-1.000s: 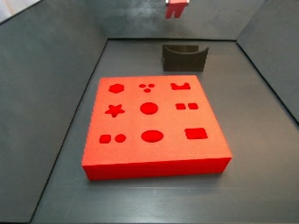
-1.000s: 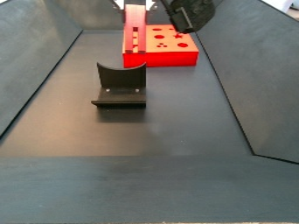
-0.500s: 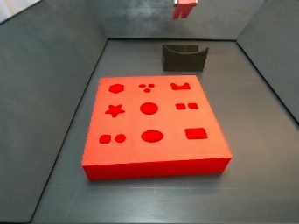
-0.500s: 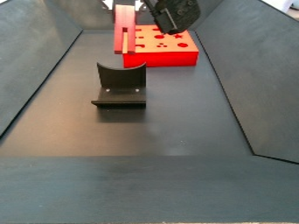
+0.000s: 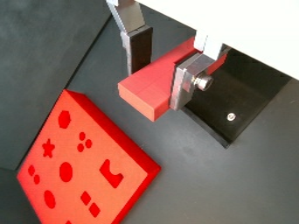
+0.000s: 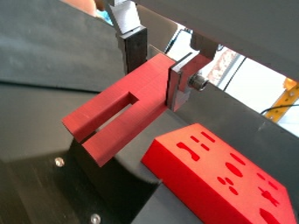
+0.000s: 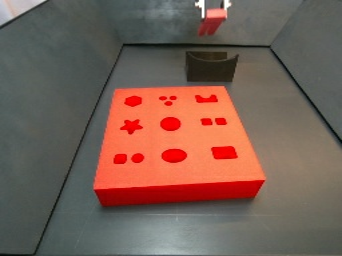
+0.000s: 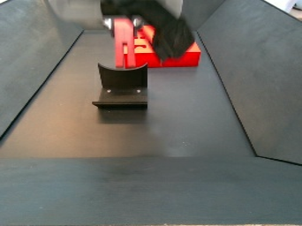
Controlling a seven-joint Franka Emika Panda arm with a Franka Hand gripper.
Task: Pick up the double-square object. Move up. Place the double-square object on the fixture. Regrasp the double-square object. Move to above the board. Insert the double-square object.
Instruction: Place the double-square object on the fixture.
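While the board (image 7: 174, 140) lies flat on the dark floor (image 7: 287, 200) in the middle of a side view, with a hexagon, star, circles and squares cut into its top face, the fixture (image 7: 210, 66) stands just beyond its far edge, slightly to the right, and apart from it. Above the fixture, at the far top of that side view, the gripper (image 7: 213, 14) hangs in the air clamped on the double-square object (image 7: 213, 17), whose red lower end is clear of the fixture.

Both wrist views show the grasp closely: the double-square object (image 5: 156, 83) sits between two flat silver fingers (image 5: 184, 84), pressed on opposite sides, with its free end projecting past them. A lengthwise groove runs along the double-square object (image 6: 117, 108) in a wrist view, with the fixture (image 6: 82, 188) beneath it and the board (image 6: 222, 181) beside that.

From the opposite side view, the fixture (image 8: 120, 86) stands nearer, the blurred gripper (image 8: 132, 31) above and behind it, and the board (image 8: 165, 46) farther back.
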